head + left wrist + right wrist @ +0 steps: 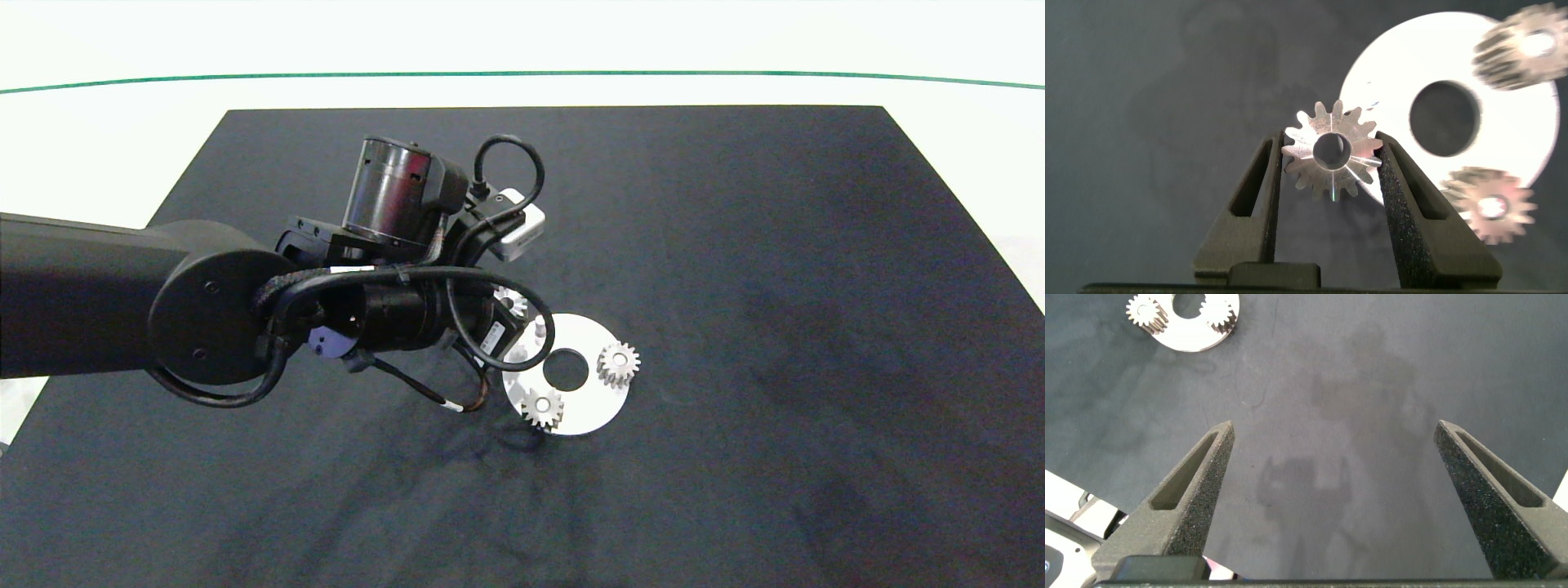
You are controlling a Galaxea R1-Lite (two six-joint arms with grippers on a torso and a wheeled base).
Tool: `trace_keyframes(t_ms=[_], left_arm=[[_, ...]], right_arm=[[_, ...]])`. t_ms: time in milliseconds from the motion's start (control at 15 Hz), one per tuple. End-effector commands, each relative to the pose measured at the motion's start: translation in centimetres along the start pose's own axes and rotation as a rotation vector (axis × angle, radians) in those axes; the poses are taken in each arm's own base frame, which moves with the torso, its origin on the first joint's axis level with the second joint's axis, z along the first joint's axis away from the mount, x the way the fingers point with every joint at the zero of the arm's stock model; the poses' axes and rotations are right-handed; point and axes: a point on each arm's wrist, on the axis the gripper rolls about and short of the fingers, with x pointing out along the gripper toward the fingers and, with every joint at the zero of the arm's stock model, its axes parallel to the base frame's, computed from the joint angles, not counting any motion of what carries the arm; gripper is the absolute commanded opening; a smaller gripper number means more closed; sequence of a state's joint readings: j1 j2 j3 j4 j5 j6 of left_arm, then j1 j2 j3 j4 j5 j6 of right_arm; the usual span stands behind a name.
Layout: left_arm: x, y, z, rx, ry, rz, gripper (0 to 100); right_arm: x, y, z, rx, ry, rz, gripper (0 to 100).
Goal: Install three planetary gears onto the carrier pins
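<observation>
Where the head view looks down, your left arm covers the white disc's (592, 404) left rim near the bench's middle; two planetary gears (618, 364) already sit on carrier pins, one bare pin (540, 329) remaining. Left wrist view: left tool (1332, 155) clamps the third gear (1332, 152) by its teeth, bore exposed for threading. Right wrist view: right tool (1335, 434) hangs spread wide, well apart from the disc.

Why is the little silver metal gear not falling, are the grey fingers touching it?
Touching. In the left wrist view, the left gripper's two fingers press against opposite sides of the small silver toothed gear.
</observation>
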State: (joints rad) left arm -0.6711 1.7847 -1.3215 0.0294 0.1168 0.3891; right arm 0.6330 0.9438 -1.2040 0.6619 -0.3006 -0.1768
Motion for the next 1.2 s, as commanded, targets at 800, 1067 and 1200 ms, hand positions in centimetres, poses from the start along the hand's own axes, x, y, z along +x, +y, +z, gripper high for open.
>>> trace_keyframes(t_ms=[800,1067,1200], left_arm=[[2.4,-2.4,0.9,0.027,0.005,-0.041,1],[3.0,-2.1,1.5,0.023,-0.011,-0.029,1],[3.0,-2.0,1.6,0.021,-0.014,-0.025,1]], right_arm=[[0.0,0.0,0.0,-0.003,0.001,0.004,100],[0.0,0.0,0.0,-0.003,0.000,0.007,100],[0.0,0.0,0.0,-0.002,0.000,0.010,100]])
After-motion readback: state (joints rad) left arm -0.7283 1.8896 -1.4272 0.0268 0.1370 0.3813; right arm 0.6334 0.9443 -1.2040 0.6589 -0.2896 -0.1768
